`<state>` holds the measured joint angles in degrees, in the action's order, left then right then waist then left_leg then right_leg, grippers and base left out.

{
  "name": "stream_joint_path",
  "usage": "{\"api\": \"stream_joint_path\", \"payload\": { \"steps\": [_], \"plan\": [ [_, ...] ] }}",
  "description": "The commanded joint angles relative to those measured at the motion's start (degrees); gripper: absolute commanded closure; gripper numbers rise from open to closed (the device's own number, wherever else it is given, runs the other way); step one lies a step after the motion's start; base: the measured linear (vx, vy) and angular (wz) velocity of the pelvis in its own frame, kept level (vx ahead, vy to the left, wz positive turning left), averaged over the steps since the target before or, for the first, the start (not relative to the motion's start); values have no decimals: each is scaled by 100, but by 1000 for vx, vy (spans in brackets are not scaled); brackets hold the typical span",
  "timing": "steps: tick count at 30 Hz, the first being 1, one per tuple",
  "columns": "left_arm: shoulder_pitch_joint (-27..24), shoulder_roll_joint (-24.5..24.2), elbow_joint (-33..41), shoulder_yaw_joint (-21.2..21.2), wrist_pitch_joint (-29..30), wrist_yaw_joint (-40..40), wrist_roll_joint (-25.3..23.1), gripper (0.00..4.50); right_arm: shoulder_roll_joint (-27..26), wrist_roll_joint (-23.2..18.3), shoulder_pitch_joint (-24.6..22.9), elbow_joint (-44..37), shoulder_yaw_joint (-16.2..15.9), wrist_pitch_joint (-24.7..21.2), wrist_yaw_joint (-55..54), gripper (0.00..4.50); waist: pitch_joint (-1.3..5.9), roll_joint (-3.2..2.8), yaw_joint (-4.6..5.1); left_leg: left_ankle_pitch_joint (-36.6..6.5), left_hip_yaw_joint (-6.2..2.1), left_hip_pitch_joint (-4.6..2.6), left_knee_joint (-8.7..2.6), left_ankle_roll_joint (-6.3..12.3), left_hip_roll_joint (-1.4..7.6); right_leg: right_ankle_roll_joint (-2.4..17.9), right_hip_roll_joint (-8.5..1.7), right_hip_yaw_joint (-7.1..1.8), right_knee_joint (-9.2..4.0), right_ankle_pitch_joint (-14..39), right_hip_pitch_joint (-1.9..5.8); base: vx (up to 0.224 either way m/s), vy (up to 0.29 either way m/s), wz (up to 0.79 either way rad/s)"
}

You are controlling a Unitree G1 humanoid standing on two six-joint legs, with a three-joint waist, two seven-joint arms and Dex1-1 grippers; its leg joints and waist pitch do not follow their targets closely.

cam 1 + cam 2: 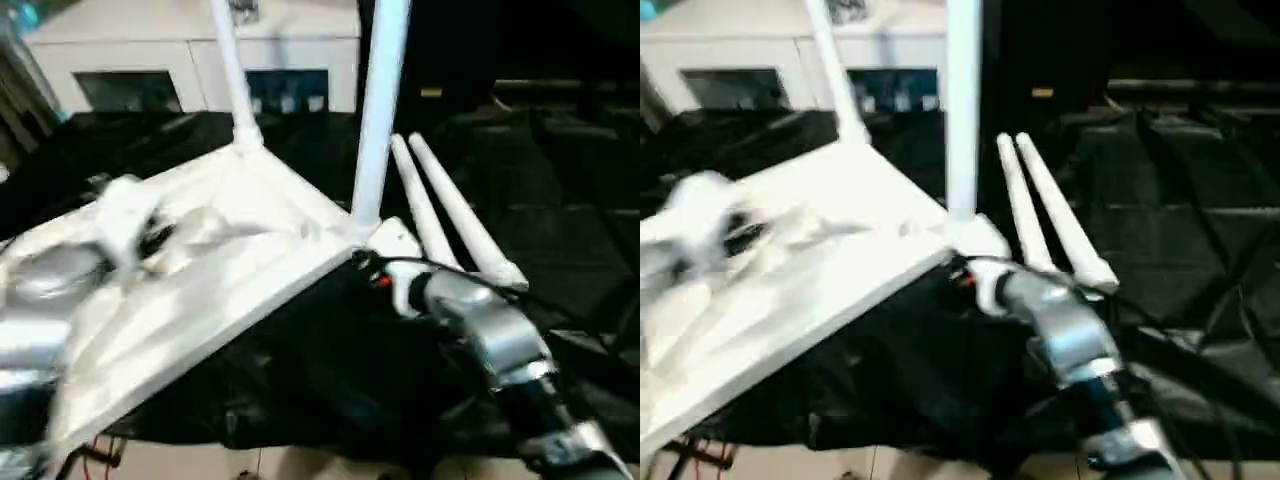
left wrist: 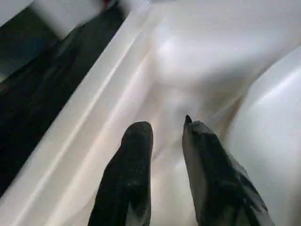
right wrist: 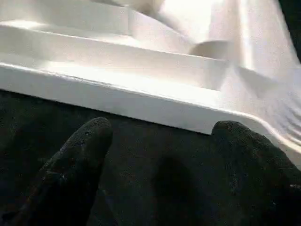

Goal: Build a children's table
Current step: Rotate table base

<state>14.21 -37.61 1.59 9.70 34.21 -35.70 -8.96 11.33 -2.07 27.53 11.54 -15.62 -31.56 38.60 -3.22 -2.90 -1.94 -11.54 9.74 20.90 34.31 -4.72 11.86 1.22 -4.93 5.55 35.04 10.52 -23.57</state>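
Left eye view: the top (image 1: 200, 270) lies underside-up on the black-draped table (image 1: 560, 190), with two legs (image 1: 375, 120) standing upright in its far and right corner sockets and two loose legs (image 1: 450, 215) lying just right of it. Judged step: half the legs are fitted; next, pick up a loose leg and seat it in a free socket. The left claw (image 2: 167, 129) hangs over the ribbed underside, fingers slightly apart, holding nothing. The right claw (image 3: 157, 136) stands wide apart, empty, near the top's edge. No readable writing or labels.
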Motion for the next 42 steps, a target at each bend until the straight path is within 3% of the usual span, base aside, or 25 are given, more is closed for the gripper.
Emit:
{"api": "stream_joint_path", "payload": {
  "steps": [1,2,4,5,9,11,15,18,20,21,22,24,26,27,29,30,32,33,35,36,37,38,39,40,42],
  "plan": [
    [-170,-270,389,238,467,94,-316,313,-76,9,174,222,-54,-34,-51,78,362,-51,-14,-991,-37,-59,-427,148,123,1185,-281,-298,-375,1211,304,0,0,0],
    [-332,-416,550,308,722,90,-397,308,-104,26,220,320,-99,-52,-47,92,349,-16,-18,-1022,-35,-60,-431,143,121,1172,-273,-298,-397,1244,290,0,0,0],
    [-486,-550,723,349,1000,104,-406,308,-121,53,251,387,-133,-90,-43,113,343,-45,-50,-1162,-25,-119,-438,52,134,1216,-257,-310,-390,1135,245,0,0,0],
    [-633,-656,843,411,1241,108,-398,308,-137,104,290,473,-160,-101,-72,113,331,15,-51,-1198,-13,-116,-445,52,127,1206,-243,-314,-401,1152,242,0,0,0],
    [-952,-849,869,407,1483,51,-355,357,-192,137,392,666,-150,-98,-133,158,342,28,-112,-1149,-29,-74,-451,27,108,1170,-272,-329,-366,1133,273,0,0,0],
    [-1106,-763,432,96,1192,-181,-231,370,-343,58,655,1142,8,16,-207,163,329,-59,-99,-1435,-34,-94,-456,-28,80,1144,-268,-323,-425,1320,231,0,0,0],
    [-1037,-753,-168,-386,241,-588,-135,405,-524,20,933,1804,127,309,-308,204,320,-37,-108,-1752,-64,-97,-474,-93,76,1052,-302,-329,-462,1721,248,0,0,0],
    [-994,-751,-320,-621,-5,-912,7,434,-604,-12,1063,2164,225,412,-403,224,332,-34,-110,-1756,-69,-102,-481,-130,86,1066,-300,-335,-453,1629,250,0,0,0],
    [-985,-756,-326,-834,-21,-1159,97,446,-657,-26,1149,2449,286,490,-492,247,345,-55,-117,-1778,-69,-125,-478,-164,100,1144,-305,-337,-423,1524,255,0,0,0],
    [-1003,-799,-285,-1028,42,-1439,165,449,-714,-18,1200,2645,315,558,-590,251,346,-254,-141,-1833,-84,-153,-469,-214,97,1162,-313,-337,-404,1485,234,0,0,0],
    [-1003,-799,-285,-1028,42,-1439,165,450,-714,-18,1200,2645,315,558,-590,258,348,-119,-98,-1809,-51,-132,-465,-189,88,1190,-290,-332,-440,1383,247,0,0,0],
    [-1016,-853,-196,-1282,121,-1905,318,450,-801,-6,1284,2945,378,671,-730,273,354,-188,-101,-1863,-83,-120,-478,-197,85,1217,-297,-325,-387,1352,294,0,0,0],
    [-922,-764,57,-1409,238,-2440,747,450,-846,8,1362,3175,428,793,-836,287,370,-98,-96,-1575,-53,-95,-467,-124,85,1317,-297,-336,-379,1140,308,0,0,0],
    [-691,-558,265,-1483,405,-2780,1216,450,-874,18,1450,3372,482,907,-842,303,389,-92,-125,-1324,-44,-90,-447,-80,76,1376,-319,-345,-337,1084,323,0,0,0],
    [-613,-489,318,-1508,443,-2854,1340,450,-882,25,1475,3423,494,938,-836,310,382,-135,-133,-1279,-25,-109,-440,-81,87,1396,-304,-342,-351,1067,289,0,0,0],
    [-434,-299,328,-1601,457,-2913,1461,450,-888,44,1519,3527,488,1042,-804,320,388,-71,-146,-1204,-29,-84,-442,-82,89,1391,-303,-336,-318,1039,324,0,0,0],
    [-298,-131,297,-1683,426,-2935,1517,450,-897,40,1542,3581,489,1110,-769,340,378,-78,-129,-1253,-21,-86,-445,-80,88,1352,-305,-338,-346,1097,319,0,0,0],
    [-164,42,250,-1790,408,-2953,1551,450,-895,36,1552,3603,487,1167,-726,354,384,0,-105,-1127,-20,-57,-446,-60,86,1333,-310,-340,-338,1032,355,0,0,0],
    [-49,167,161,-1896,358,-2969,1521,450,-896,26,1551,3593,483,1186,-683,361,392,-3,-94,-1038,-27,-44,-437,-50,82,1326,-321,-340,-329,960,375,0,0,0],
    [134,312,-35,-2039,268,-2977,1421,450,-896,19,1569,3634,502,1204,-677,374,393,93,-41,-951,-20,-11,-434,1,75,1312,-305,-338,-333,902,397,0,0,0],
    [134,312,-35,-2039,268,-2977,1421,450,-896,19,1569,3634,502,1204,-677,386,393,72,-52,-921,-24,-23,-428,22,64,1285,-299,-336,-335,963,387,0,0,0],
    [387,476,-342,-2196,116,-2912,1246,450,-900,19,1595,3716,527,1252,-678,395,404,145,-20,-763,-20,10,-417,80,70,1288,-320,-343,-328,907,417,0,0,0],
    [685,658,-729,-2308,-50,-2724,1021,450,-893,37,1615,3779,538,1303,-687,395,373,125,-56,-885,1,-54,-412,102,53,1196,-298,-343,-400,1268,342,0,0,0],
    [685,658,-729,-2308,-50,-2724,1021,450,-893,37,1615,3779,538,1303,-687,405,373,125,-56,-885,1,-54,-412,102,53,1196,-298,-343,-400,1268,342,0,0,0],
    [1199,838,-1464,-2485,-414,-2258,602,450,-869,66,1643,3858,582,1390,-711,430,391,43,-66,-845,-7,-57,-406,48,72,1226,-304,-349,-367,1116,360,0,0,0]
  ]
}}
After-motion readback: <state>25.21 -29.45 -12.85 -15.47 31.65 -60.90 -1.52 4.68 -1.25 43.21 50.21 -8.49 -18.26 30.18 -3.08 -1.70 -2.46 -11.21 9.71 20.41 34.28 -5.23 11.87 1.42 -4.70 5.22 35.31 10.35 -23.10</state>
